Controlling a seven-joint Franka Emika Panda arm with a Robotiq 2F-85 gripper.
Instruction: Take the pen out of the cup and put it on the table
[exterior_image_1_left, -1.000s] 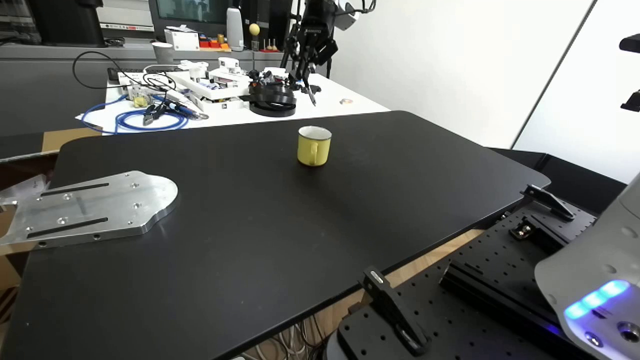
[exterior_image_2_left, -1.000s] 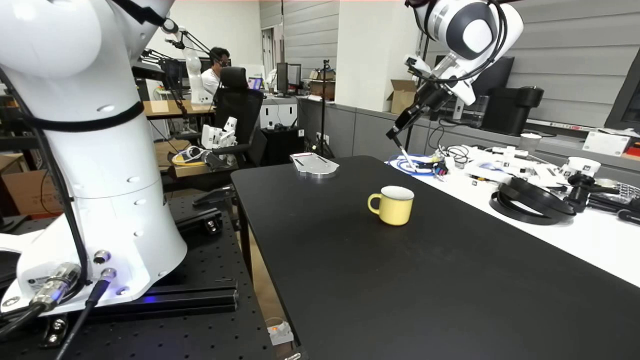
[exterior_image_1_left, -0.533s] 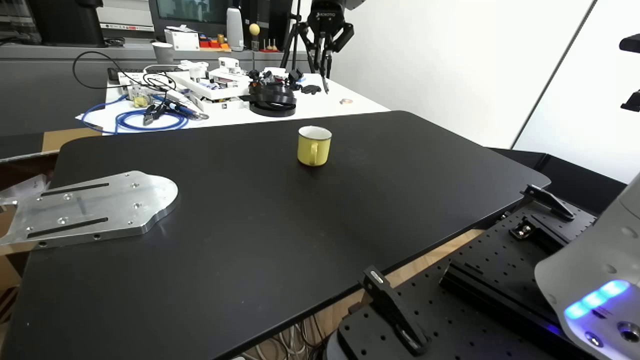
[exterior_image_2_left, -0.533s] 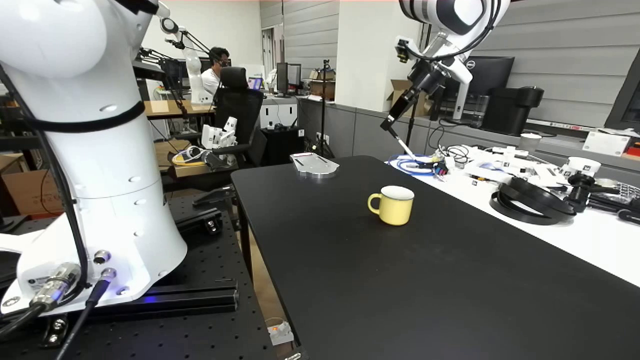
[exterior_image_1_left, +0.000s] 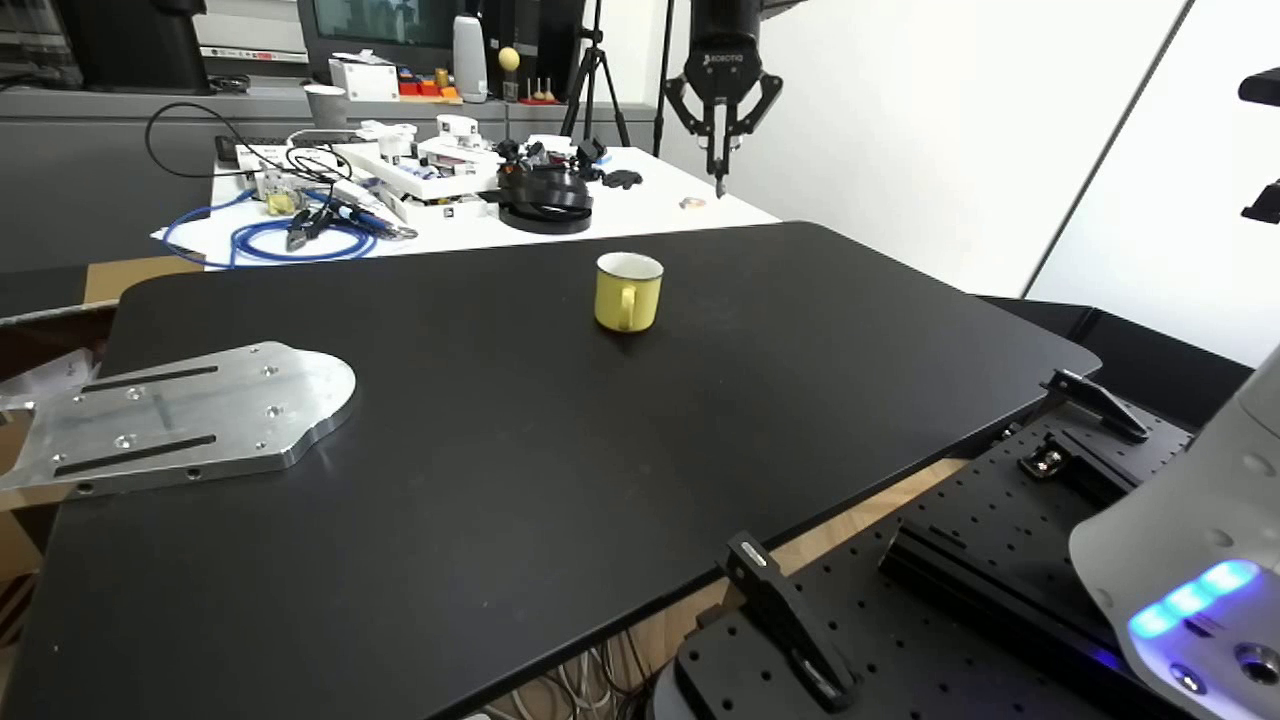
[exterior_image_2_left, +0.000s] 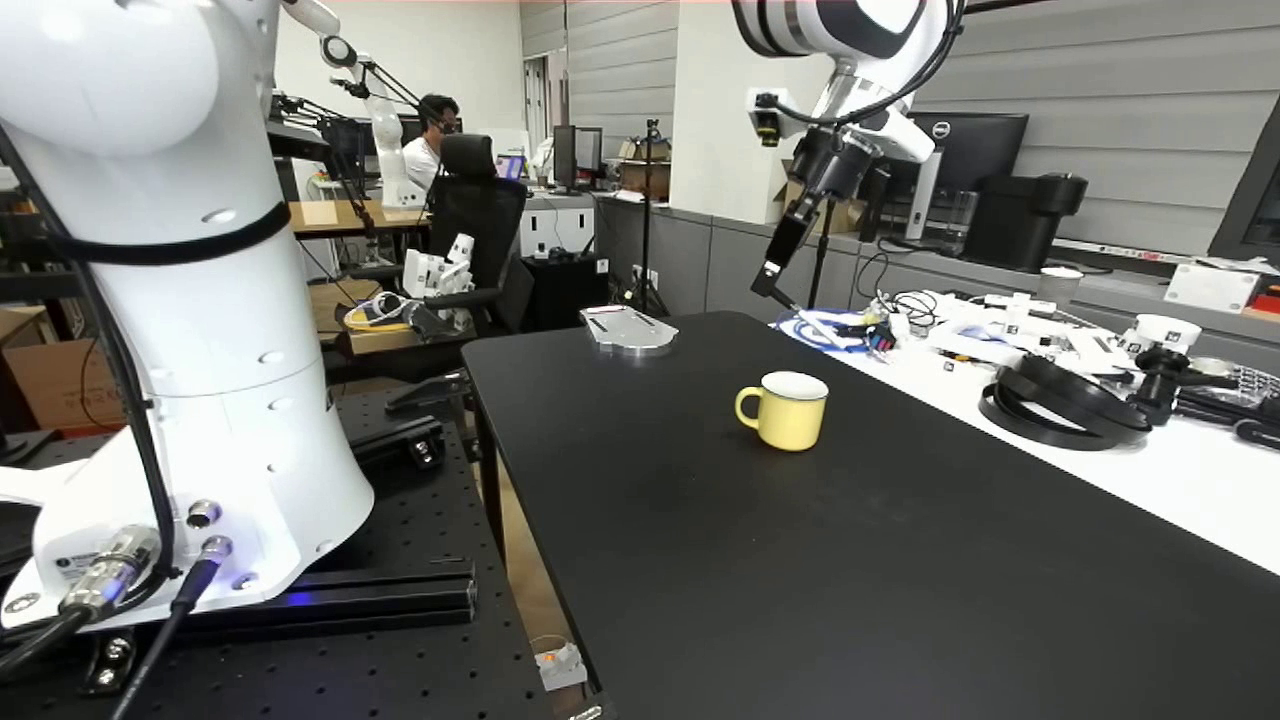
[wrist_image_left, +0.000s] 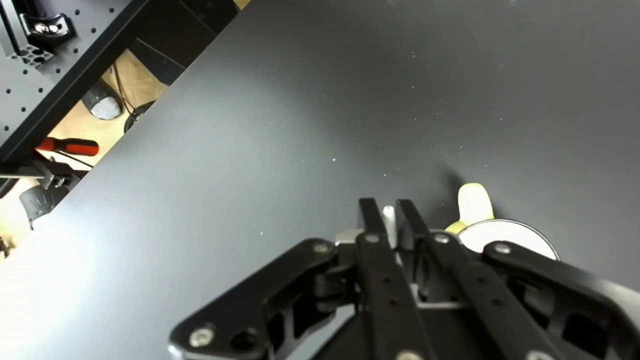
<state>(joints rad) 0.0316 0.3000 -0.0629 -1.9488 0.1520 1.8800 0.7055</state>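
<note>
The yellow cup (exterior_image_1_left: 627, 305) stands upright on the black table (exterior_image_1_left: 480, 520); it also shows in an exterior view (exterior_image_2_left: 792, 415) and at the lower right of the wrist view (wrist_image_left: 475, 202). My gripper (exterior_image_1_left: 718, 168) is up in the air, above table height and apart from the cup. It is closed on the pen, whose pale end (wrist_image_left: 390, 225) shows between the fingertips in the wrist view. The pen (exterior_image_2_left: 808, 317) sticks out past the fingertips (exterior_image_2_left: 766, 286) as a thin pale stick. The visible part of the cup's white inside shows nothing in it.
A silver metal plate (exterior_image_1_left: 210, 405) lies at one edge of the table. A white table (exterior_image_1_left: 680, 175) with cables, white parts and black rings (exterior_image_2_left: 1065, 400) adjoins it. The robot base (exterior_image_2_left: 220, 450) stands on a perforated black mount beyond another edge.
My gripper, with the pen in it, has swung right and turned more upright in an exterior view; in an exterior view it has also shifted left and lower. The cup has not moved.
</note>
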